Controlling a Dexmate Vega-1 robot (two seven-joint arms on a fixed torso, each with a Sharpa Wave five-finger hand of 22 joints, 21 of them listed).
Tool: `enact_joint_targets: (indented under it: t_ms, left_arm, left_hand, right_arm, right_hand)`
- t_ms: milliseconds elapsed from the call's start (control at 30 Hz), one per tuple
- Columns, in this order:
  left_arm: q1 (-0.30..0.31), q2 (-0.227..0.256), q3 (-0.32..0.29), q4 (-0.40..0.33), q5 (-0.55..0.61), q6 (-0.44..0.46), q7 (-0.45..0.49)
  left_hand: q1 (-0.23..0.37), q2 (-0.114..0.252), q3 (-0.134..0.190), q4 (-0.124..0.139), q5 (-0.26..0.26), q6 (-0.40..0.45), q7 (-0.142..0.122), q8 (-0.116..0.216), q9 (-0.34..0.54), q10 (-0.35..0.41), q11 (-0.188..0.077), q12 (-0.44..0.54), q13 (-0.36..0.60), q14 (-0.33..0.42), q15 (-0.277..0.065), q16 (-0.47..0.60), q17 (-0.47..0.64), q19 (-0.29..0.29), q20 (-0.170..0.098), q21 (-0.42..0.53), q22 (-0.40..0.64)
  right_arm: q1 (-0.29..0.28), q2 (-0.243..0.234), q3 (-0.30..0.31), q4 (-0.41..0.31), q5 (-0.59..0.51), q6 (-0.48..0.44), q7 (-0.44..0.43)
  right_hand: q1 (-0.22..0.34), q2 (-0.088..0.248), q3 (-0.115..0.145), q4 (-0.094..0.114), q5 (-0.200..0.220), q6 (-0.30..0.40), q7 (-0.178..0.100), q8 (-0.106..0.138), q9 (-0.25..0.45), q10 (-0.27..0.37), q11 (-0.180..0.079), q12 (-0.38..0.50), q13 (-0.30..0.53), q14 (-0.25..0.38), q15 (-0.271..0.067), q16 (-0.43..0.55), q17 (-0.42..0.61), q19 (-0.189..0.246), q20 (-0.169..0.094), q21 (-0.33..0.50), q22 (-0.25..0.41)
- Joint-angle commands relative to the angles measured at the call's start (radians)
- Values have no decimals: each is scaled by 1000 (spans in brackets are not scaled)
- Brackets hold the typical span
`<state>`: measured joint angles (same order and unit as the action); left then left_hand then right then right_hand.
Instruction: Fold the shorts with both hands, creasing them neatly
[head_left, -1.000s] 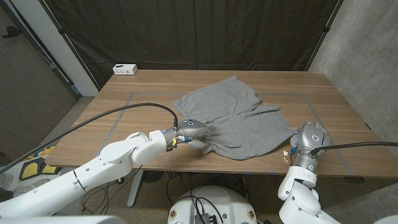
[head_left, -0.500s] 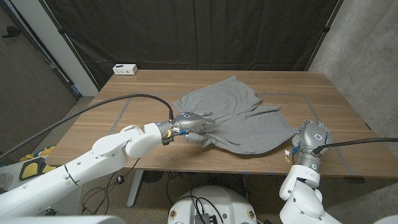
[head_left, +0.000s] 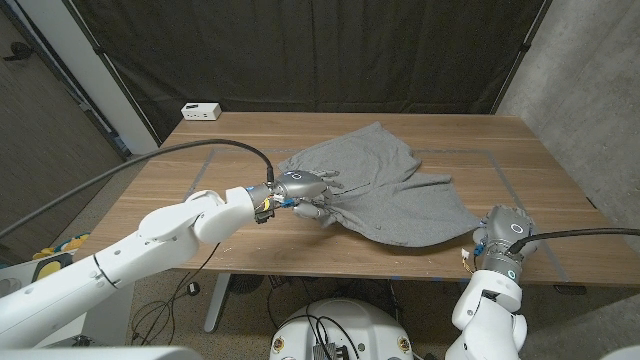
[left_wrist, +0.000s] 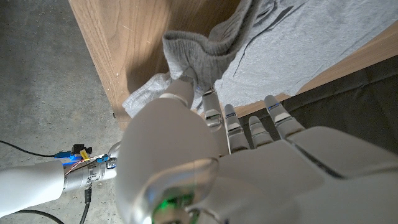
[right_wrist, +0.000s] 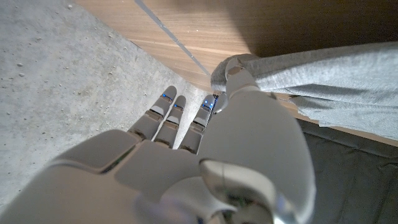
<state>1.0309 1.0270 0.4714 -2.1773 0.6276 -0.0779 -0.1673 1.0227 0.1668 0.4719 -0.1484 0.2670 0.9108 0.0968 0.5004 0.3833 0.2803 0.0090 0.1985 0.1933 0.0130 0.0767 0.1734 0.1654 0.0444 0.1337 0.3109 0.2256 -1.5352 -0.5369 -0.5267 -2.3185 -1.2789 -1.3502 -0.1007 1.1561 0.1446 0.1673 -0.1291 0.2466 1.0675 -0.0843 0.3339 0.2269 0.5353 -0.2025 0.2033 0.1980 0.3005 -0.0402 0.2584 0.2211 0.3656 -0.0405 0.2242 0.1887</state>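
The left hand (head_left: 303, 186) pinches the grey shorts' (head_left: 385, 190) near edge; its wrist view shows bunched fabric (left_wrist: 202, 46). The right hand (head_left: 505, 228) grips the opposite corner.

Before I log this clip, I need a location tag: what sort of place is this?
Probably a lab or test bay, not a home: a wooden table with taped outlines, a black curtain behind it, and a bare concrete wall beside it.

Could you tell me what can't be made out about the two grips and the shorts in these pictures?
- Right robot hand: the head view shows only its back, so contact with the shorts is hidden there.
- Left robot hand: in its wrist view the palm covers how much cloth is gathered.
- Waistband versus legs: obscured by rumpling.
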Motion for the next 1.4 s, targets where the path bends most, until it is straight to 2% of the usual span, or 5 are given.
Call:
enact_joint_targets:
  t_ms: [33,233,567,933,1400]
  left_arm:
    - [-11,23,-31,-7,-48,-20,-31]
    - [-12,38,-57,-2,-110,-40,-44]
    - [-2,74,-124,27,-317,-71,-88]
    - [22,115,-198,74,-558,-121,-118]
    - [69,142,-250,97,-652,-131,-82]
  left_hand:
    - [1,5,3,1,3,3,-9,60,162,-1,2,2,2,-1,2,6,2,-4,0,8,4]
    - [3,4,4,-1,3,5,-5,71,175,1,4,3,2,-2,0,5,2,-2,-2,10,4]
    - [8,3,7,-6,3,9,2,84,190,5,6,5,2,1,-3,6,1,9,-1,18,5]
    - [16,1,11,-12,6,4,9,99,211,10,19,6,1,8,-2,7,1,15,0,25,5]
    - [22,-1,15,-15,11,7,19,110,224,14,19,7,1,13,-1,7,1,19,0,31,6]
  right_arm:
    - [-127,214,117,-32,-521,176,254]
    - [-171,305,167,-39,-522,254,154]
    - [-174,373,217,-40,-519,358,106]
    - [-121,378,242,-20,-518,431,77]
    - [-8,328,256,28,-457,469,43]
  right_hand:
    - [14,-1,-7,1,9,0,-6,4,9,-9,0,-3,2,-9,-183,-6,0,-6,-50,0,1]
    - [15,0,-9,3,11,0,-8,4,14,-13,-1,-4,2,-11,-183,-10,-1,-9,-51,0,1]
    - [16,3,-11,6,15,2,-15,5,20,-11,-1,-2,3,-10,-183,-15,-3,-9,-52,0,1]
    - [19,3,-14,7,19,3,-18,5,24,-13,-2,-3,3,-8,-184,-19,-4,-11,-54,0,1]
    - [19,2,-20,10,24,7,-23,4,27,-15,-2,-3,3,-5,-183,-22,-5,-12,-54,0,1]
